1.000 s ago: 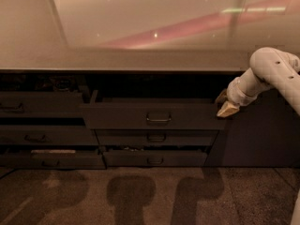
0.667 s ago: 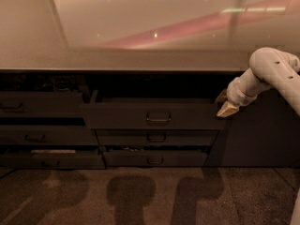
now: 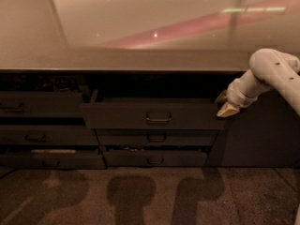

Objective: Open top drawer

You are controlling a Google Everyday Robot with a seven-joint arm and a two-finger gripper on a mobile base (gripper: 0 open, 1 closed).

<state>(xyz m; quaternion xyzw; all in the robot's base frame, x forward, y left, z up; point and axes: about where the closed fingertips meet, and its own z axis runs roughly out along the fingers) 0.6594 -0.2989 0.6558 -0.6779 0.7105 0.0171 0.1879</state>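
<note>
The top drawer [image 3: 122, 116] is the wide dark grey drawer in the middle of the cabinet. It stands pulled out toward me, its front ahead of the drawers below. A small rectangular loop handle [image 3: 159, 118] sits at its centre. My gripper [image 3: 226, 106] is at the drawer front's upper right corner, on a white arm [image 3: 272, 74] coming in from the right. One tan fingertip [image 3: 228, 110] rests by the corner. The gripper is well to the right of the handle.
Two shorter dark drawers [image 3: 157, 138] sit under the top drawer. More drawers [image 3: 40, 104] fill the left side, some ajar. A long countertop [image 3: 126, 60] runs above. A plain dark panel [image 3: 260, 135] lies at the right. Carpeted floor [image 3: 140, 196] is in front.
</note>
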